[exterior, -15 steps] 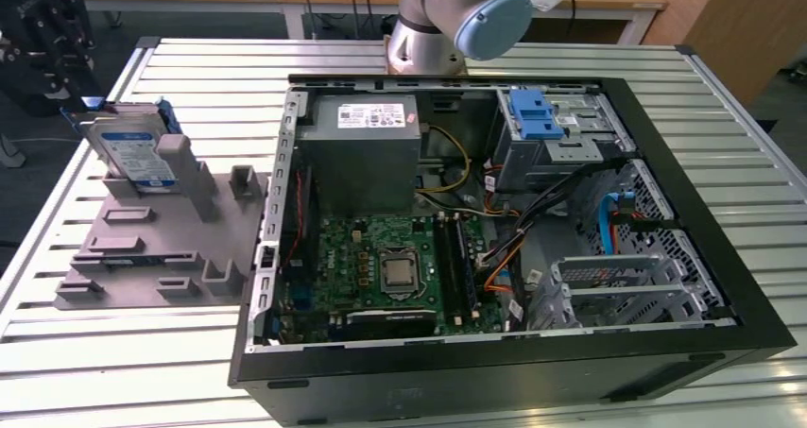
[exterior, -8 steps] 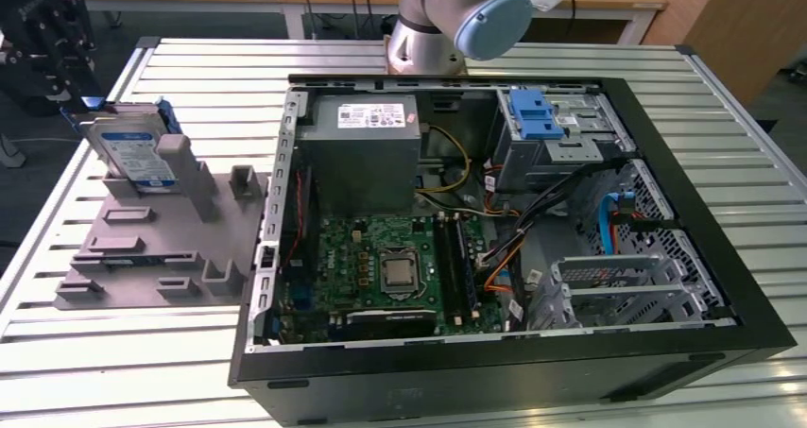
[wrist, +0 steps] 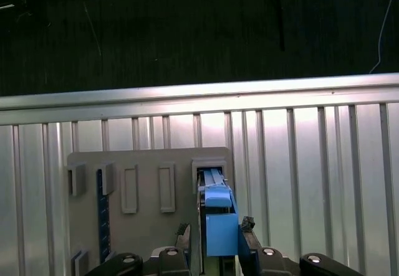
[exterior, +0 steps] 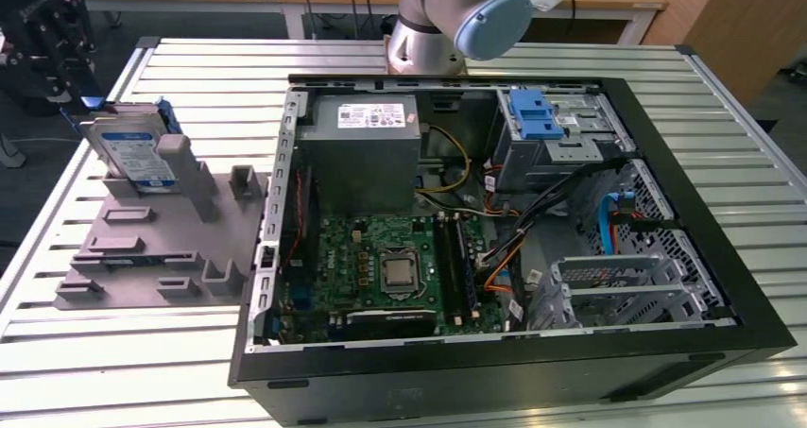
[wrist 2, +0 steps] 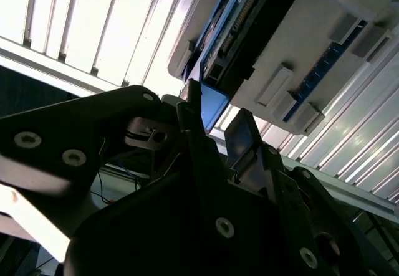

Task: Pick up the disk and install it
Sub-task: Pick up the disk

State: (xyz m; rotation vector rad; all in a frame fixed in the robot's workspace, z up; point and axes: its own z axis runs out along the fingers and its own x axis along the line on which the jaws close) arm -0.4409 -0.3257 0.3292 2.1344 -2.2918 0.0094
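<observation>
The disk [exterior: 131,152], a silver drive with a white-and-blue label in a blue bracket, stands upright in a slot of the grey holder [exterior: 151,248] at the exterior view's left. My black gripper [exterior: 70,83] hangs just over its top edge. In the first wrist view the blue bracket of the disk [wrist: 218,217] sits between the fingers of my gripper [wrist: 215,231], with a thin gap on one side, so the gripper is open around it. The second wrist view has the disk's blue edge [wrist 2: 214,103] between the same dark fingers [wrist 2: 243,133].
The open computer case [exterior: 706,258] lies on the slatted metal table [exterior: 151,371], at the exterior view's right of the holder. Inside are a grey power supply box [exterior: 366,159], the motherboard [exterior: 391,267], a metal cage with a blue latch [exterior: 536,121] and another metal bay [exterior: 618,286].
</observation>
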